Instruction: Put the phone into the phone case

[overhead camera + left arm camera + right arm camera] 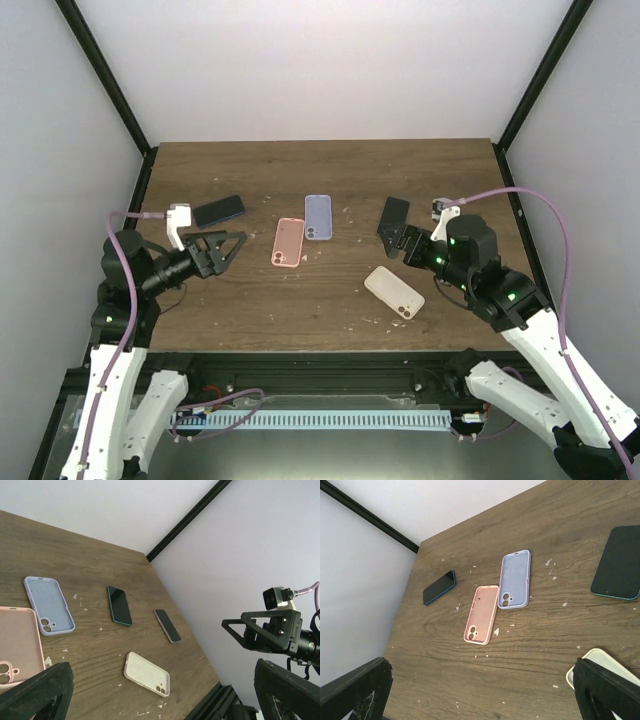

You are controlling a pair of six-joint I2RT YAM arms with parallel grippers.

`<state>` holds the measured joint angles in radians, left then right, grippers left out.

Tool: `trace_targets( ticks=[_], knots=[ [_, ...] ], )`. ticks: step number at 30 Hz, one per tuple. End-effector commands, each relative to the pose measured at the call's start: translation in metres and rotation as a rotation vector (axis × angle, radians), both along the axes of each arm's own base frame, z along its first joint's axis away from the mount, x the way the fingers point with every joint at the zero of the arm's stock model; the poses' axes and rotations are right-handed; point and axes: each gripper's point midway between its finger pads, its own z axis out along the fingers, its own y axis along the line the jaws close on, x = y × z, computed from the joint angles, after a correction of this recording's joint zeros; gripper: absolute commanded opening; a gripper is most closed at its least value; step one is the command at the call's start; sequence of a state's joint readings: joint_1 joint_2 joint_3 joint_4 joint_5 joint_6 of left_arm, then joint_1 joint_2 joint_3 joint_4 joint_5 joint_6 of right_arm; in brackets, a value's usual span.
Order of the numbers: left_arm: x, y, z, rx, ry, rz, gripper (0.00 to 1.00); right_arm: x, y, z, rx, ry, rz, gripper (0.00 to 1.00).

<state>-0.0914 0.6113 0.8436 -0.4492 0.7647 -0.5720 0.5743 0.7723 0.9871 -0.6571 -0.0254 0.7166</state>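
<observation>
Three phone cases lie on the wooden table: a pink case [288, 242] [481, 615], a lavender case [318, 216] [515, 580] [48, 604] and a cream case [394, 291] [147, 673]. A blue-edged dark phone [219, 210] [440, 587] rests at the back left. A teal-edged phone [393, 216] [120, 605] [617, 562] sits right of centre. A silver-edged phone [167, 625] appears only in the left wrist view. My left gripper [232, 252] [162, 692] hovers open left of the pink case. My right gripper [400, 248] [480, 690] is open, empty, beside the teal-edged phone.
The pink and lavender cases lie open side up, almost touching. White crumbs dot the wood. Black frame posts [105, 75] rise at the back corners, with white walls around. The table's front edge [320, 352] runs just ahead of the arm bases.
</observation>
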Motion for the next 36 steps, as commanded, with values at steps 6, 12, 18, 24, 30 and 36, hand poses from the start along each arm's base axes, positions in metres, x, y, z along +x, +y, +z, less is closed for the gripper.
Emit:
trace_targets(
  ticks=[6, 12, 18, 24, 30, 36],
  knots=[
    [0.005, 0.001, -0.014, 0.004, 0.020, 0.004, 1.00, -0.004, 0.000, 0.019, 0.034, -0.044, 0.001, 1.00],
    [0.015, 0.002, -0.035, 0.000, 0.135, 0.024, 1.00, 0.001, -0.007, 0.018, -0.014, -0.070, -0.026, 1.00],
    [0.016, -0.008, -0.056, 0.017, 0.215, -0.005, 1.00, 0.020, -0.020, -0.008, -0.203, -0.045, -0.091, 1.00],
    [0.006, -0.035, -0.074, 0.128, 0.236, -0.080, 1.00, 0.049, -0.027, -0.056, -0.379, 0.073, -0.149, 0.96],
    [0.005, -0.029, -0.086, 0.205, 0.203, -0.069, 1.00, 0.088, -0.061, -0.105, -0.463, 0.194, -0.235, 0.84],
    [-0.003, -0.028, -0.098, 0.243, 0.163, -0.095, 1.00, 0.106, -0.063, -0.147, -0.538, 0.305, -0.158, 0.75]
  ],
)
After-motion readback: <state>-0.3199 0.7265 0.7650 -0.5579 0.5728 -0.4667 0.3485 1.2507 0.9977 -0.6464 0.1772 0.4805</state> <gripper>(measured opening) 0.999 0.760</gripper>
